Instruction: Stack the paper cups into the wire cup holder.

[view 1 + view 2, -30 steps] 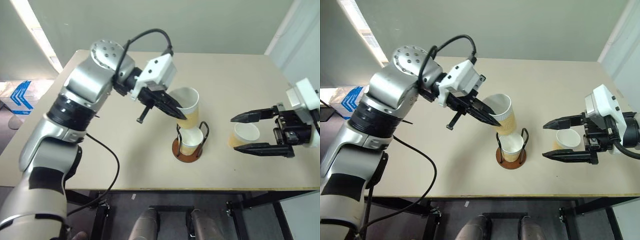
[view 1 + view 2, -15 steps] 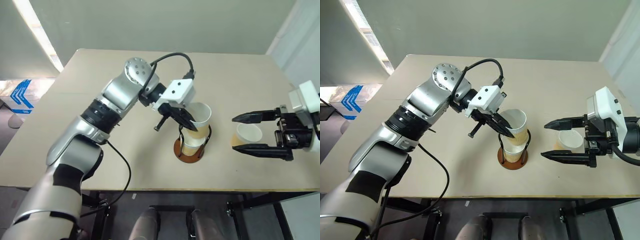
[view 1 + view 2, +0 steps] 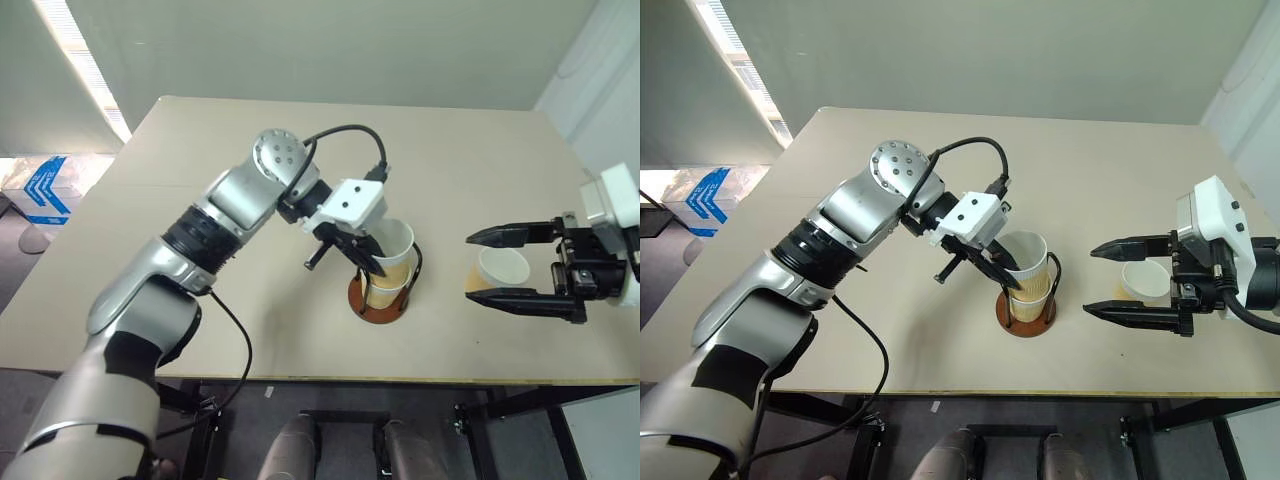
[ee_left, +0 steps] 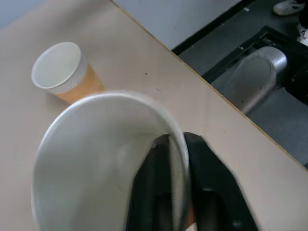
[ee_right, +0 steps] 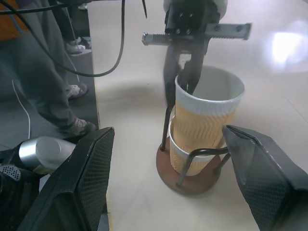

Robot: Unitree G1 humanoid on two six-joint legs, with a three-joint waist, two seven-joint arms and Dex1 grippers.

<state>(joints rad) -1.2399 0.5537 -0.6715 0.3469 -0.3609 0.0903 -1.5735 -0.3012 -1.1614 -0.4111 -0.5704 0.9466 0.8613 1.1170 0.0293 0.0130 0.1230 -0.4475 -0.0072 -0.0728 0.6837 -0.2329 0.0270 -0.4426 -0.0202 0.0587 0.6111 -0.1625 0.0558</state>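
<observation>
Left hand [image 3: 1002,272] lowered second cup [image 3: 1028,262] into first in holder [image 3: 1026,316] near front bench [image 3: 940,365] edge; fingers straddled rim, grip loosening. Right hand [image 3: 1110,279] wide open, empty, flanking third cup [image 3: 1143,280].

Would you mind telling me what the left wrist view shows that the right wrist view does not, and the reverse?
Left wrist view: a lone paper cup standing upright on the table, and the top cup's white inside. Right wrist view: the wire cup holder, the lower cup seated in it, the right fingers spread wide, and a person's legs beside the table. Both: the top cup with the left fingers astride its rim.
</observation>
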